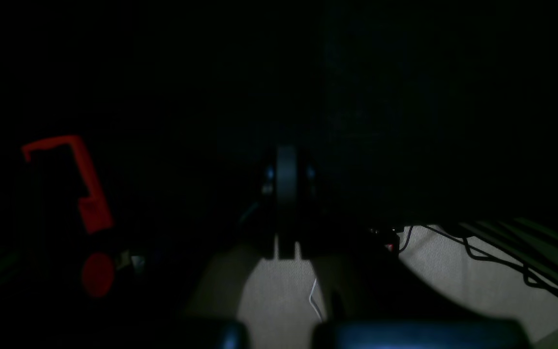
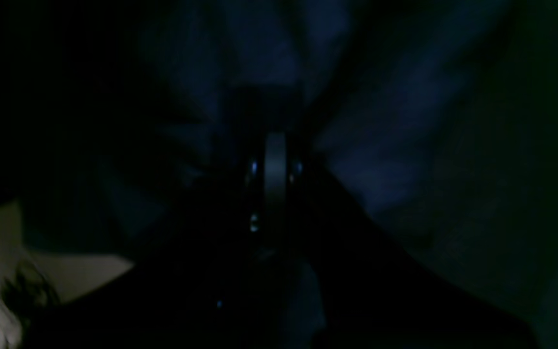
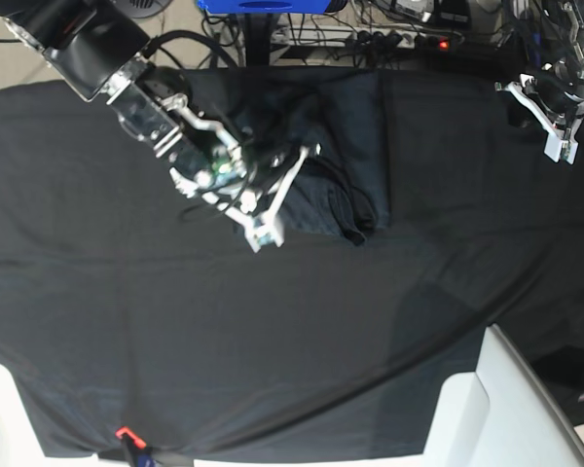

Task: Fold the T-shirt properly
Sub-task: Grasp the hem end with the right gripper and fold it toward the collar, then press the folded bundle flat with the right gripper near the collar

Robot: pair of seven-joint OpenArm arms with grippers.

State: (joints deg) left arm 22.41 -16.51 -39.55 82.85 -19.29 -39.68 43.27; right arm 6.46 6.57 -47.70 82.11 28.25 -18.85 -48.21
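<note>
- On the black tablecloth (image 3: 127, 321) that covers the table, the T-shirt (image 3: 341, 146) lies in the far middle part, as a folded bundle with its straight edges to the far side and to the base view's right.
- The shirt's near edge is bunched and rumpled, with a small lump of cloth sticking out at its near right corner.
- The right gripper (image 3: 265, 232) is low over the shirt's near left part, on the base view's left; its white fingers (image 3: 290, 175) are drawn together, and whether they pinch any cloth cannot be told.
- In the right wrist view the picture is very dark; blue-grey folds of the shirt (image 2: 259, 48) fill the upper part, just ahead of the closed gripper (image 2: 275, 145).
- The left gripper (image 3: 555, 126) is at the table's far corner on the base view's right, well apart from the shirt, closed and with nothing in it.
- The left wrist view is almost black; a red clamp (image 1: 83, 184) shows at its left, and pale floor (image 1: 279, 300) with cables (image 1: 502, 261) shows below.
- A white block (image 3: 506, 409) stands at the near right corner of the base view.
</note>
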